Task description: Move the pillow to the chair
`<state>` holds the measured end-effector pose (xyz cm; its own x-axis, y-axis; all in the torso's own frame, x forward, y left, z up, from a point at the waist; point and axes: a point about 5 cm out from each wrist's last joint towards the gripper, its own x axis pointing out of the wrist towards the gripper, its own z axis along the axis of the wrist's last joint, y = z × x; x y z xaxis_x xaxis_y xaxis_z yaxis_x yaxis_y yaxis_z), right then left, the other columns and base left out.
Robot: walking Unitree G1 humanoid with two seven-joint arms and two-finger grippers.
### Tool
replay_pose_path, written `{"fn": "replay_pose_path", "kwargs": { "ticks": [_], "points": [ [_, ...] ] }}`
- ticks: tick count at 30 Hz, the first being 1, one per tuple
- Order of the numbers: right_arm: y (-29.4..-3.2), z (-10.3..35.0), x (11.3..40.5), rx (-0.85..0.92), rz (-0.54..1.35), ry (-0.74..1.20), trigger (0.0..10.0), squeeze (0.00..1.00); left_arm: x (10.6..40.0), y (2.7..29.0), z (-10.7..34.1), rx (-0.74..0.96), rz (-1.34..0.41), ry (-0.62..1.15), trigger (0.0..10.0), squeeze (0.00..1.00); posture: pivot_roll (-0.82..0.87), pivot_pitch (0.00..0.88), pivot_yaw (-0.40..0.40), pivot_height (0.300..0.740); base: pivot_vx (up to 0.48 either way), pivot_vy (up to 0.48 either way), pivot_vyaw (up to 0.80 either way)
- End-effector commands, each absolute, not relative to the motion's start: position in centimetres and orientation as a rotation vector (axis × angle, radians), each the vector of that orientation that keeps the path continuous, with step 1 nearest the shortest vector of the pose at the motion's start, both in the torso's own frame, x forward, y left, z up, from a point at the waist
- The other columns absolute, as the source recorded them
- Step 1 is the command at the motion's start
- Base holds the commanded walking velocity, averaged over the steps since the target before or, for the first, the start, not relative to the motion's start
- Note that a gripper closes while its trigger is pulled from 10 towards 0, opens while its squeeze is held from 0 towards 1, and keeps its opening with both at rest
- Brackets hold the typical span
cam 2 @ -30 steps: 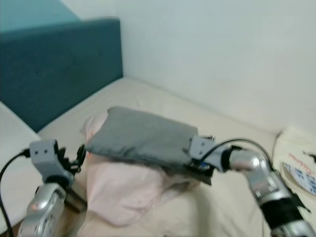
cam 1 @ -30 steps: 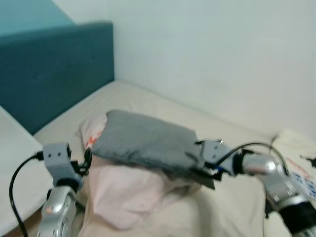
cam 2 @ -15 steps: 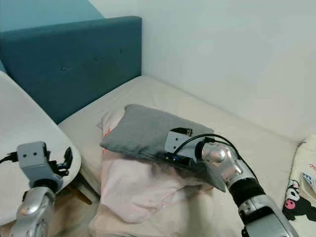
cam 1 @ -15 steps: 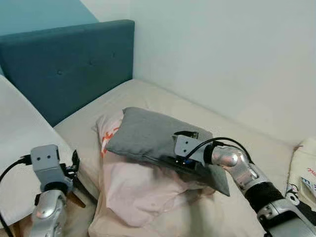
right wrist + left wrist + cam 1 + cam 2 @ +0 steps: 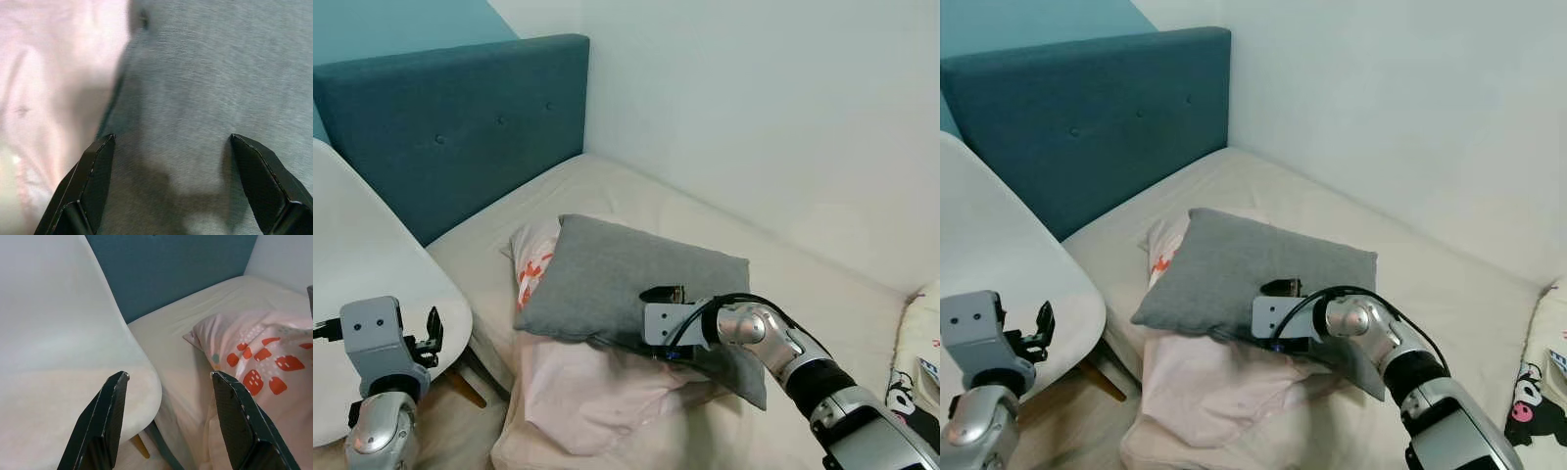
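A grey pillow (image 5: 626,284) lies tilted on top of a pink pillow with red marks (image 5: 578,392) on the bed. My right gripper (image 5: 172,139) is open, its two black fingers spread over the grey fabric near the pillow's near edge. Its wrist block (image 5: 661,323) sits against that edge. The white chair (image 5: 362,284) stands to the left of the bed. My left gripper (image 5: 169,375) is open and holds nothing, low at the left beside the chair seat (image 5: 49,357) and apart from both pillows.
A teal headboard (image 5: 450,127) rises behind the bed (image 5: 803,284), and a white wall runs along its far side. A cartoon-printed cushion (image 5: 915,362) lies at the right edge. The chair's wooden leg (image 5: 465,387) stands between the seat and the mattress.
The camera has shifted and sharpened. My right gripper has moved from the grey pillow's right corner toward the middle of its near edge. My left arm has moved sideways toward the chair.
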<state>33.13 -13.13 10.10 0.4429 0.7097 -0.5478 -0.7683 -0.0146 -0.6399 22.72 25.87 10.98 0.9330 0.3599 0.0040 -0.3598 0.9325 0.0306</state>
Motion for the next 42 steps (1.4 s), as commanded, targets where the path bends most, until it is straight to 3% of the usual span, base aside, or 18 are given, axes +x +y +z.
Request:
{"fn": "replay_pose_path", "kwargs": {
  "ticks": [1,8,15,23,34,41,42],
  "points": [
    [-13.2,9.7,32.8,-1.069,1.224,0.091,10.0,0.0,22.6,25.9,11.1,0.054,0.36,0.014,10.0,0.0,0.01,0.0,-0.135,0.74,0.0,0.0,0.0],
    [-12.8,10.9,32.6,-0.994,1.32,0.054,10.0,0.0,22.5,26.0,11.0,0.059,0.358,0.027,10.0,0.0,0.01,0.0,-0.134,0.74,0.0,0.0,0.0],
    [-13.4,11.2,32.3,-1.069,1.328,0.029,10.0,0.0,22.9,25.7,11.0,0.049,0.351,0.028,10.0,0.0,-0.01,0.0,-0.136,0.74,0.0,0.0,0.0],
    [-14.6,10.1,33.8,-1.171,1.039,0.013,10.0,0.0,23.2,25.3,10.9,0.034,0.347,0.024,10.0,0.0,-0.01,0.0,-0.145,0.74,0.0,0.0,0.0],
    [-15.2,8.3,33.3,-1.179,0.989,0.075,10.0,0.0,23.3,25.0,10.8,0.028,0.35,0.025,10.0,0.0,-0.01,0.0,-0.154,0.74,0.0,0.0,0.0],
    [-15.5,6.7,33.3,-1.243,0.847,0.075,10.0,0.0,23.3,25.0,10.9,0.036,0.347,0.022,10.0,0.0,0.0,0.0,-0.154,0.74,0.0,0.0,0.0],
    [-15.9,6.1,33.2,-1.267,0.817,0.105,3.5,0.0,23.3,25.1,10.9,0.038,0.349,0.021,10.0,0.0,0.0,0.0,-0.153,0.74,0.0,0.0,0.0]
  ]
}}
